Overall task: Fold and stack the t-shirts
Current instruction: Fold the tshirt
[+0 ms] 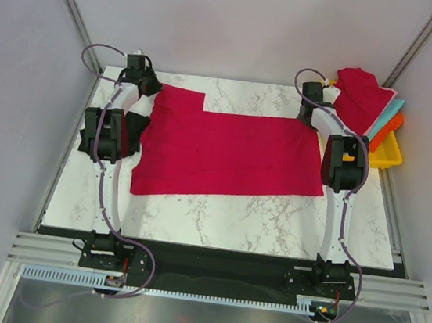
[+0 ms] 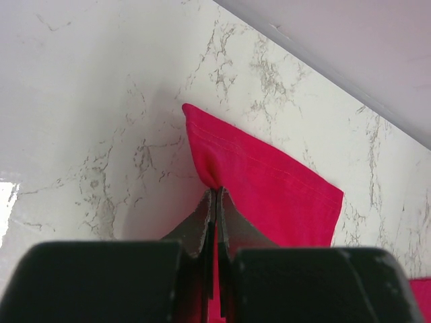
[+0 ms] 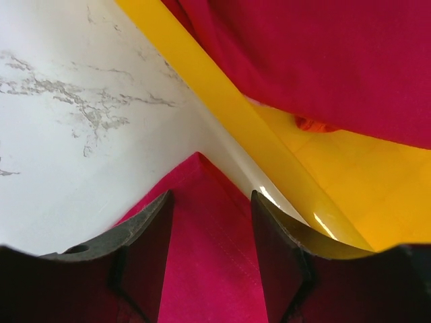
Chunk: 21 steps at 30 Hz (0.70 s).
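Observation:
A crimson t-shirt (image 1: pixel 225 151) lies spread flat across the marble table. My left gripper (image 1: pixel 148 84) is at its far left corner, shut on the sleeve (image 2: pixel 269 188), with cloth pinched between the pads. My right gripper (image 1: pixel 310 114) is open over the shirt's far right corner (image 3: pixel 202 222), one finger on each side of it. A pile of shirts lies in the yellow tray: crimson (image 1: pixel 359 96) on top, with teal (image 1: pixel 387 115) and orange (image 1: pixel 395 124) edges showing. A black shirt (image 1: pixel 128 135) lies partly hidden under the left arm.
The yellow plastic tray (image 1: pixel 386 155) stands at the far right corner of the table; its rim (image 3: pixel 222 94) lies just beyond my right fingers. White enclosure walls stand close behind and on both sides. Bare marble (image 1: pixel 256 221) lies in front of the shirt.

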Each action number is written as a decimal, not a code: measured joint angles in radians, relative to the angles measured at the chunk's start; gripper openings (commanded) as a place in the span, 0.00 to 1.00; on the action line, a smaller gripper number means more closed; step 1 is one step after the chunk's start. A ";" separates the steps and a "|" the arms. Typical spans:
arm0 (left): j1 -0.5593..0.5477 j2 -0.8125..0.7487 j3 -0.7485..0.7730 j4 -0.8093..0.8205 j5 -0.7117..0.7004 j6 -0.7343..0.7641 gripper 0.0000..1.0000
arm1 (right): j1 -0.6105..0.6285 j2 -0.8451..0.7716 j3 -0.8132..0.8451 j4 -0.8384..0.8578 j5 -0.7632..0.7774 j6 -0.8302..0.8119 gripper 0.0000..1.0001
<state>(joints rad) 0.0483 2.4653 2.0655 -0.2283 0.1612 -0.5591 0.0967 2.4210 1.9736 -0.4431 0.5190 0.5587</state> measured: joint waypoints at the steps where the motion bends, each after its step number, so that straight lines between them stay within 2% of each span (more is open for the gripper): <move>1: 0.000 0.000 0.000 0.000 0.000 0.000 0.02 | 0.002 0.000 -0.003 0.006 0.004 -0.005 0.59; 6: 0.000 0.000 0.000 -0.001 0.001 0.003 0.02 | 0.010 0.000 -0.003 0.020 0.021 -0.026 0.59; 11: 0.000 0.000 0.000 0.000 0.002 0.004 0.02 | 0.012 0.000 -0.001 0.021 0.021 -0.041 0.65; 17: 0.000 0.000 0.000 -0.001 0.003 0.007 0.02 | 0.011 0.028 0.071 0.014 0.016 -0.056 0.61; 21: 0.000 0.000 0.000 0.000 0.005 0.008 0.02 | 0.010 0.054 0.104 0.011 0.000 -0.060 0.52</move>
<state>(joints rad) 0.0483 2.4653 2.0655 -0.2287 0.1658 -0.5514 0.1062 2.4748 2.0773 -0.4320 0.5190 0.4988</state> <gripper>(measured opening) 0.026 0.550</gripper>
